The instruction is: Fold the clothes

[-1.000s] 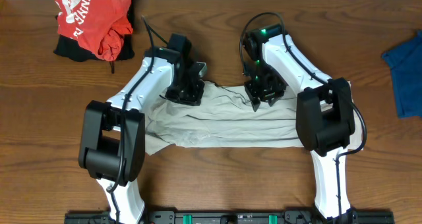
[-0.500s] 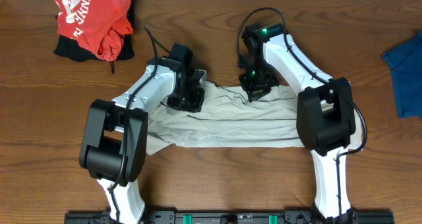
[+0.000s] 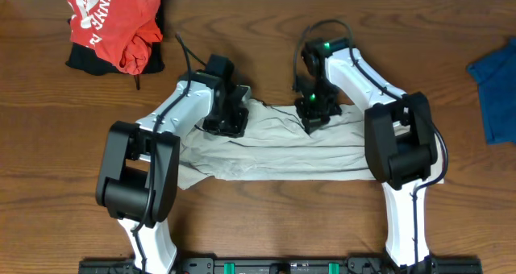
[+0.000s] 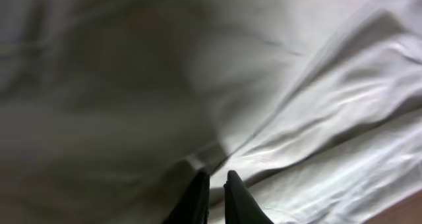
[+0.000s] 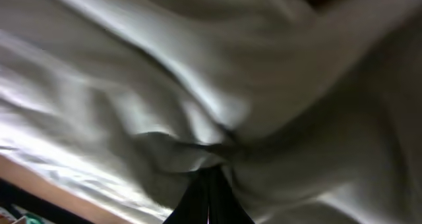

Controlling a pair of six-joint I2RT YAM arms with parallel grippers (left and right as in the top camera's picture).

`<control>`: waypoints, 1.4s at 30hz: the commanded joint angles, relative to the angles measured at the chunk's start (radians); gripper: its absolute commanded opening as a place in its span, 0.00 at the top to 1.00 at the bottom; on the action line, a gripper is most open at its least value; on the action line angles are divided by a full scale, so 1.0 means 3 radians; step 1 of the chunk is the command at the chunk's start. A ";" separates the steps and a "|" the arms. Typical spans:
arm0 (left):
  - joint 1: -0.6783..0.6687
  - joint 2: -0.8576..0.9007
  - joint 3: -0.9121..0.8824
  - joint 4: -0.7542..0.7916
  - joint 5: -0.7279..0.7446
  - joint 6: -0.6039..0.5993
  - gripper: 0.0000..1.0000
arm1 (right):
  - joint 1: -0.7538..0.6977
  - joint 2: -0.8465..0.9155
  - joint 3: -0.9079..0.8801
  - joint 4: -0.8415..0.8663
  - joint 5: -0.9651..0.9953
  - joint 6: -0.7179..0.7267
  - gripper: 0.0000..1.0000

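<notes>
Where the overhead view shows the wooden table (image 3: 266, 56), the beige shirt (image 3: 274, 149) lies wrinkled across its middle. Left wrist: left gripper (image 4: 216, 184) pinches its fold. Right wrist: right gripper (image 5: 210, 184), pressed together, pinches bunched fabric.

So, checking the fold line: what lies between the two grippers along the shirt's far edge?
Only wrinkled fabric of the shirt runs from the left gripper to the right gripper, as the overhead view shows.
</notes>
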 commanded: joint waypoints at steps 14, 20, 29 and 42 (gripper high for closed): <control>0.0636 0.0022 -0.0085 -0.0229 -0.0159 0.0033 0.89 | -0.0760 -0.0011 -0.0351 0.0058 0.0334 -0.0039 0.98; 0.0662 0.0020 -0.0085 -0.0225 -0.0264 0.0055 0.90 | -0.0793 -0.0011 -0.0350 0.0065 0.0334 -0.0062 0.98; 0.0661 -0.0146 0.0116 -0.0376 -0.0268 -0.0027 0.95 | -0.0753 -0.0034 -0.0175 -0.0036 0.0331 -0.0057 0.98; 0.0126 -0.0940 0.0178 -0.0381 -0.0127 -0.0235 0.93 | -0.0520 -0.0547 0.0187 -0.0235 0.0720 0.0214 0.52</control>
